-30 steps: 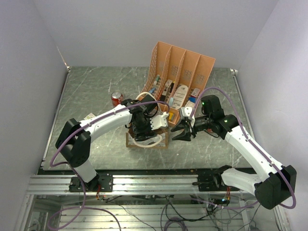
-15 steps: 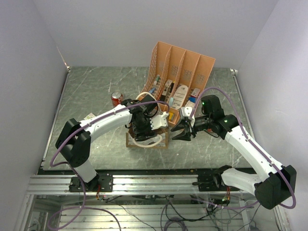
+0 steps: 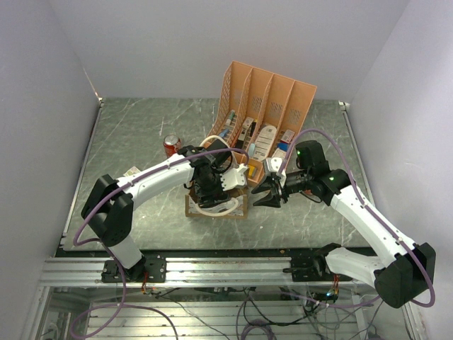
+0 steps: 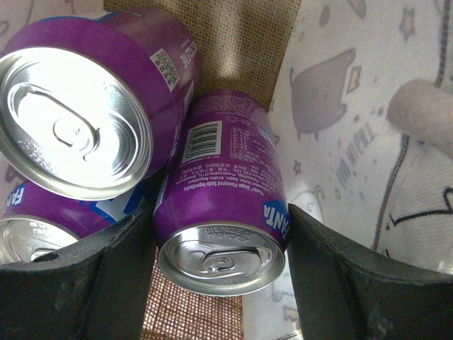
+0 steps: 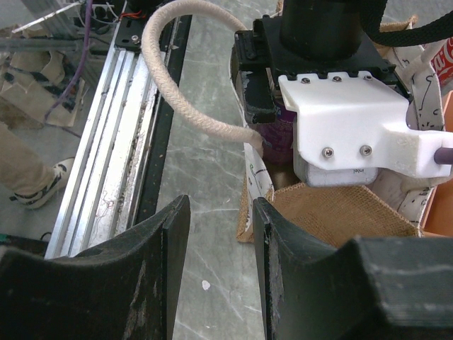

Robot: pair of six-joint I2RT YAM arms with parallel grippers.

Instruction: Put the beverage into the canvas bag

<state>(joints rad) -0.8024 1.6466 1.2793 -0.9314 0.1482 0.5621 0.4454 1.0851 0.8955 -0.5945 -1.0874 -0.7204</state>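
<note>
The canvas bag [image 3: 214, 211] stands in the middle of the table, its white handle [image 5: 177, 78] looping out. My left gripper [image 3: 212, 188] reaches down into the bag. Its jaws stand on both sides of a purple Fanta can [image 4: 223, 184] and press against it. Two more purple cans [image 4: 92, 106] lie beside it on the bag's burlap floor [image 4: 248, 42]. The bag's whitish printed wall [image 4: 354, 106] is on the right. My right gripper [image 3: 263, 198] is open and empty, just right of the bag, with the bag off to one side of its fingers.
A red can [image 3: 172, 144] stands on the table left of the bag. The orange slotted file rack [image 3: 272, 106], holding several items, stands right behind the bag. The aluminium rail [image 5: 120, 142] runs along the table's near edge.
</note>
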